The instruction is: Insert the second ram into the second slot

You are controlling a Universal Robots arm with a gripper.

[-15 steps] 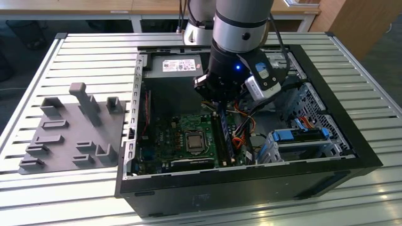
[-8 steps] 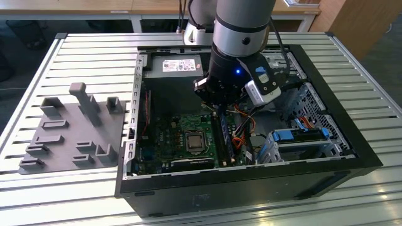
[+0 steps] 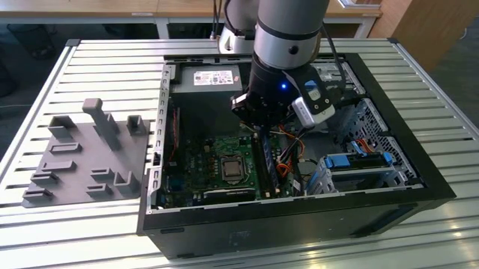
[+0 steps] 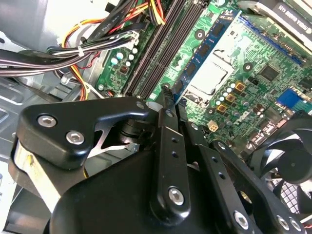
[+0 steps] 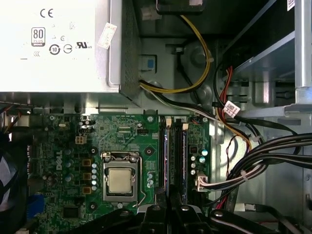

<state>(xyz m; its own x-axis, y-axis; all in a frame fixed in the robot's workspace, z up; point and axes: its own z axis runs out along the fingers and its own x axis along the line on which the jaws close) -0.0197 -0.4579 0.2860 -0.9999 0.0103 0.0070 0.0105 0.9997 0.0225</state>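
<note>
Tool (image 4: 173, 99) pinches second ram (image 4: 204, 49), second wrist view.

The arm (image 3: 288, 33) comes straight down from above, wrist vertical, a blue light glowing on its side. The gripper (image 4: 168, 97) points downward, black fingers (image 4: 165, 146) drawn close together and pinched on one end of the second ram (image 4: 204, 51).

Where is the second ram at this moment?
The second ram stands on edge on the motherboard, at the exterior view's right of the processor socket, close under the claw.
</note>
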